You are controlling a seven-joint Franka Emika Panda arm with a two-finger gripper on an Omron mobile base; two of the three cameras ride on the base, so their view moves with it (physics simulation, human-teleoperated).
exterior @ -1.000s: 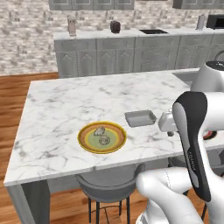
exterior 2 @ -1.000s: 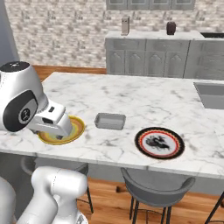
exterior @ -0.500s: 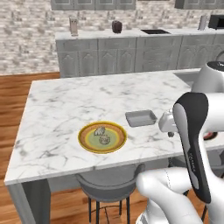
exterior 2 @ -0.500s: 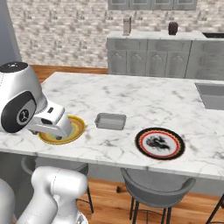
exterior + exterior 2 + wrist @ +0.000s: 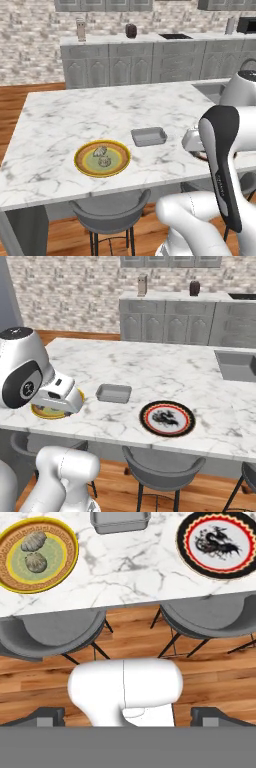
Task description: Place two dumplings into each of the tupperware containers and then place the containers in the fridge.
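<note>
Two dumplings point(image 5: 34, 539) point(image 5: 36, 562) lie on a round yellow-orange plate point(image 5: 70, 559) near the marble island's front edge; the same dumplings point(image 5: 100, 151) and plate point(image 5: 82, 165) show in the left base view. One empty grey tupperware container point(image 5: 149, 136) point(image 5: 114, 393) point(image 5: 120, 527) sits just right of the plate. My gripper point(image 5: 127, 718) is open and holds nothing. It points down over the floor and stools, in front of the counter edge. The hand point(image 5: 57, 400) hangs at the counter's near edge beside the yellow plate. The fridge is out of view.
A black-and-red rimmed plate point(image 5: 167, 418) point(image 5: 220, 542) lies right of the container. A sink point(image 5: 237, 363) is set into the island's far right. Grey stools point(image 5: 50, 634) point(image 5: 210, 619) stand under the front edge. Grey cupboards point(image 5: 130, 67) line the back wall.
The whole scene has slid a little to the left in both base views, so the base has moved right. The things on the counter stay put and the gripper stays open.
</note>
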